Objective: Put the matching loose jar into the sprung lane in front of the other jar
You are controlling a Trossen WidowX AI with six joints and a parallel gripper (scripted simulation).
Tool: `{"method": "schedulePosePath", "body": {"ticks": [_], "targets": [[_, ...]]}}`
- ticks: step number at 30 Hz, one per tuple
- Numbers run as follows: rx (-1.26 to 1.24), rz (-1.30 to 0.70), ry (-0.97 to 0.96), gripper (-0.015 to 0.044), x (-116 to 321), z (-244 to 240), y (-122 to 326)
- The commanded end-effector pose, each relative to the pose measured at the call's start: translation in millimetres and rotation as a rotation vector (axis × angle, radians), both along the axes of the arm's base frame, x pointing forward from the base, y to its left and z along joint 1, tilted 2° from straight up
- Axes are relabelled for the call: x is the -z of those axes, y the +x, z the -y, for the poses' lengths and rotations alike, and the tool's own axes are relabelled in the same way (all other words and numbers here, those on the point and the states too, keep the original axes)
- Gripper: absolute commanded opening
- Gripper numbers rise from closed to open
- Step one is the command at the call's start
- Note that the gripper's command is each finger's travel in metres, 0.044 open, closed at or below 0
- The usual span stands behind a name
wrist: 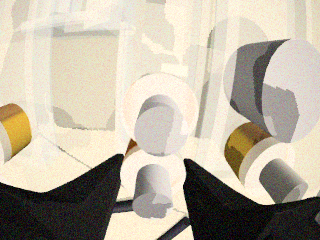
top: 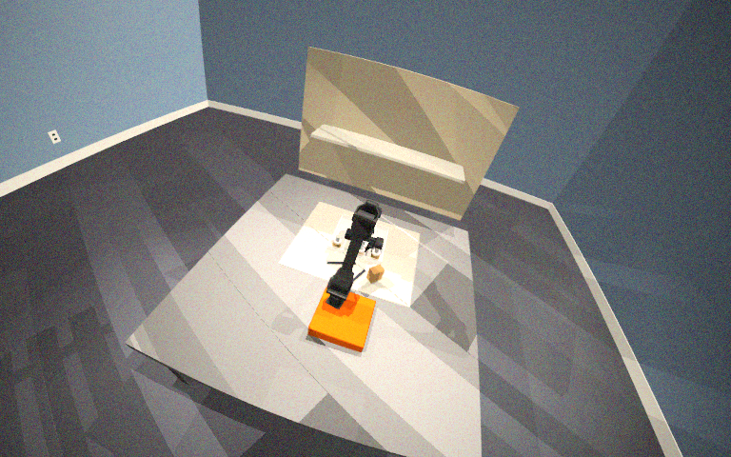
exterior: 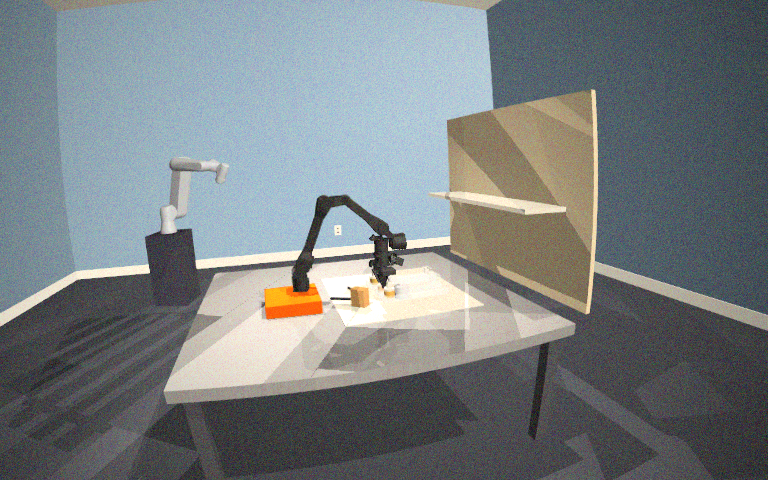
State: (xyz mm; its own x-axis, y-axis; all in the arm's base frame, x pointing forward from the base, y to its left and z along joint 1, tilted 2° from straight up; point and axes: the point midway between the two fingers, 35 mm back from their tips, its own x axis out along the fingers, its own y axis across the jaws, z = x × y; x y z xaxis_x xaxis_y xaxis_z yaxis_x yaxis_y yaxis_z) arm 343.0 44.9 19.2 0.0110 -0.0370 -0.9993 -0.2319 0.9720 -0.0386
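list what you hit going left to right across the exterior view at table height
grey arm on its dark pedestal → orange base block → tan cube → hand shut on a jar → tan back panel

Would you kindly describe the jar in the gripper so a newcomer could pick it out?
Start at the orange base on the table and follow the black arm to its gripper. The jar clamped there is white with a grey lid; unlike the gold-banded jar alongside, it shows orange.
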Motion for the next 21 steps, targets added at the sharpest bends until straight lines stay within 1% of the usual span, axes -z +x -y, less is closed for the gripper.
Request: {"method": "schedulePosePath", "body": {"ticks": [1, 21], "targets": [[-0.003, 0.014, 0.002, 0.0, 0.0, -0.1, 2.3], [-0.003, 0.013, 0.001, 0.0, 0.1, 0.5, -2.3]]}}
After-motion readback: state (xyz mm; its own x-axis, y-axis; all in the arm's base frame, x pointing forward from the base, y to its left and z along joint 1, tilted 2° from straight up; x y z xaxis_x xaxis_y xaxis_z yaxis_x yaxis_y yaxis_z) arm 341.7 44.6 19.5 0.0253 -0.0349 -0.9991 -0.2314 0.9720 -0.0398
